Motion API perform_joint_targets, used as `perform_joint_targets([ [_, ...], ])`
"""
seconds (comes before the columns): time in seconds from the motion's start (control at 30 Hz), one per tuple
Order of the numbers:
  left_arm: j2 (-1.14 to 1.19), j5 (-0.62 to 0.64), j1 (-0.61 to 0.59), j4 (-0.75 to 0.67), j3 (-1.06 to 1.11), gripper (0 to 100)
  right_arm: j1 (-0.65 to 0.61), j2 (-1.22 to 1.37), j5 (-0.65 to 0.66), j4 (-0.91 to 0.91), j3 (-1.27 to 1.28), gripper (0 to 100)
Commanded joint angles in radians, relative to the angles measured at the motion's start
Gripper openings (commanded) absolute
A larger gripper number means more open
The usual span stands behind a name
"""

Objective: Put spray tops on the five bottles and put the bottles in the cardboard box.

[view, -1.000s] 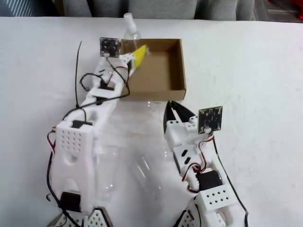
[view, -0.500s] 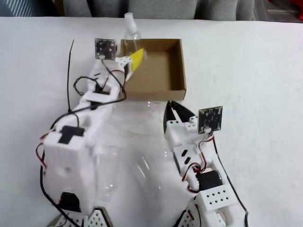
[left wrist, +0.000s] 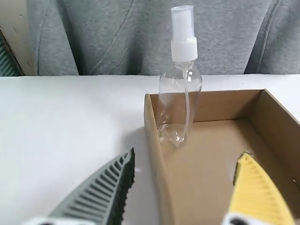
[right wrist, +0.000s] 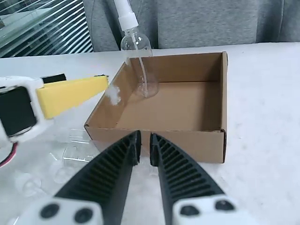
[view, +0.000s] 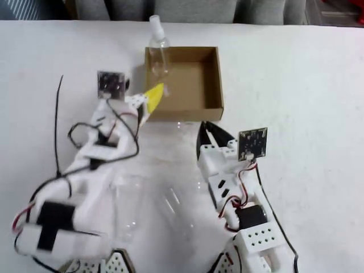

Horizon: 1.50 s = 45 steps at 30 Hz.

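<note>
An open cardboard box (view: pixel 196 104) sits at the table's far middle. A clear bottle (view: pixel 158 52) with a white spray top (left wrist: pixel 183 33) stands upright in its far left corner; it also shows as the bottle (left wrist: pixel 179 104) and the bottle (right wrist: pixel 138 60). My left gripper (view: pixel 149 100) is open at the box's front left corner, its grey finger (left wrist: pixel 101 197) outside the wall and its yellow finger (left wrist: pixel 255 197) over the box floor, nothing held. My right gripper (view: pixel 208 132) is shut and empty just before the box's front wall (right wrist: pixel 154 140).
Clear bottles without tops lie on the table between the arms (view: pixel 170 199), and one lies by the box's front left corner (right wrist: pixel 75 149). The left arm's yellow finger (right wrist: pixel 70 93) is over the box. White table stretches to the right of the box.
My left gripper has drawn back from inside the box to its front left corner, leaving the bottle standing upright in the far corner. The right arm has not moved.
</note>
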Motion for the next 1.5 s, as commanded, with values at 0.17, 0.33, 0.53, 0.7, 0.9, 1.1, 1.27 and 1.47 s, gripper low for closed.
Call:
perform_joint_targets([
  [0.17,-0.538,-0.006,-0.084,0.387,0.19,33,0.002,-0.002,0.011,-0.01,0.002,1.5],
  [0.33,-0.708,-0.006,-0.142,0.792,0.117,33,0.045,-0.002,0.011,-0.01,0.017,1.5],
  [0.53,-0.763,-0.011,-0.16,1.056,0.035,33,0.079,-0.002,0.011,-0.012,0.041,1.5],
  [0.7,-0.757,-0.012,-0.16,1.346,-0.064,33,0.094,-0.002,0.011,-0.012,0.043,1.5],
  [0.9,-0.757,-0.097,-0.145,1.72,-0.184,33,0.088,-0.002,0.011,-0.012,0.043,1.5],
  [1.1,-0.765,-0.199,-0.028,1.901,-0.17,33,0.088,-0.002,0.011,-0.012,0.043,1.5],
  [1.27,-0.765,-0.167,0.084,1.863,-0.072,33,0.09,-0.002,0.011,-0.012,0.043,1.5],
  [1.47,-0.757,-0.043,0.111,1.651,0.089,33,0.091,-0.002,0.029,-0.012,0.043,1.5],
])
